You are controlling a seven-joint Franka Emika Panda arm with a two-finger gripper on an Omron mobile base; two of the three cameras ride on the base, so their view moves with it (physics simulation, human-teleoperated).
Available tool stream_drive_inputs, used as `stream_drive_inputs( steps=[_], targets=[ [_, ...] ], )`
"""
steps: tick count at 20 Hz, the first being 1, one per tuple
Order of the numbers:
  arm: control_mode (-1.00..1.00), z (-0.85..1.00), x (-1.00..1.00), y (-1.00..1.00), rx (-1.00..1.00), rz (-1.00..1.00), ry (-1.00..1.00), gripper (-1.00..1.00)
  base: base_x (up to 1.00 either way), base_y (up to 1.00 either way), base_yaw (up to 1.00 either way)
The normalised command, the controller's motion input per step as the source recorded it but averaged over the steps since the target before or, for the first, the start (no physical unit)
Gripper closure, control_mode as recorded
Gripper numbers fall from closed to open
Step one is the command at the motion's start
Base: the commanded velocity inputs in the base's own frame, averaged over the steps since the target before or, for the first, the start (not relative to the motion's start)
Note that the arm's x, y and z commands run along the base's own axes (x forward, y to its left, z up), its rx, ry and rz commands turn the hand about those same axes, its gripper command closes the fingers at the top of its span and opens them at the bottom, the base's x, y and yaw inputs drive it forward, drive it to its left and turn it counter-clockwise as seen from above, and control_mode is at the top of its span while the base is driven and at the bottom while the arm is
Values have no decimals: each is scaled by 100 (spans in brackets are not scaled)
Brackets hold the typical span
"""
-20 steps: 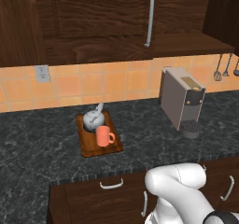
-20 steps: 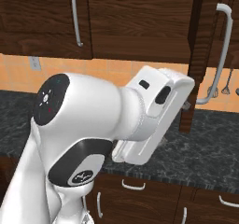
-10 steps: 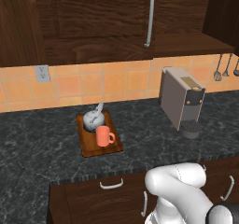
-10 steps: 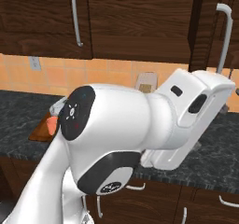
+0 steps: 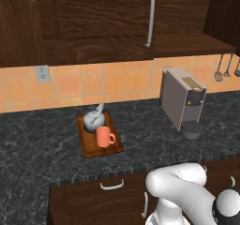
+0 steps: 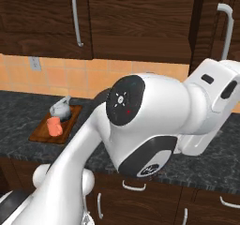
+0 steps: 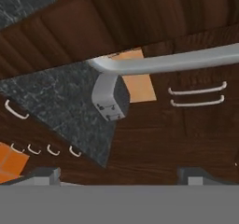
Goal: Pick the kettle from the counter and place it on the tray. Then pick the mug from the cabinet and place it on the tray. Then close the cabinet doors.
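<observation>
From the left base view you get the tray [image 5: 99, 144] on the dark speckled counter [image 5: 42, 149], with the kettle [image 5: 93, 119] standing on its far end and the orange mug [image 5: 104, 137] just beside it at about 5 o'clock, handle turned toward 3 o'clock. At roughly 3 o'clock from the tray, well apart, stands a grey coffee machine [image 5: 183, 101]. Above, one cabinet door [image 5: 101, 13] lies flat with its bar handle [image 5: 150, 18] upright, while at 1 o'clock you see a dark cabinet opening [image 5: 226, 13]. The right base view gives you the same tray, kettle and mug at 9 o'clock, but the white arm blocks the coffee machine; it adds a second door [image 6: 213, 27] with its handle [image 6: 228, 27] at 2 o'clock. In the hand view a grey bar handle [image 7: 177, 62] crosses the upper half against dark wood, and the gripper [image 7: 119, 176] shows two tips set wide apart at the bottom edge, holding nothing.
</observation>
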Motion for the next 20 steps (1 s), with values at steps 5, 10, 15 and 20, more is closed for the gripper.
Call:
stream_drive_inputs(
  steps=[5, 10, 15, 20],
  targets=[
    [-100, 0, 46, 0, -2, 16, 0, -100, 0, 0, 0],
    [-100, 0, 46, 0, -8, 17, 0, -100, 0, 0, 0],
    [-100, 0, 28, 6, -13, 19, 1, -100, 0, 0, 0],
    [-100, 1, 23, 19, -13, 18, 8, -100, 0, 0, 0]
  ],
)
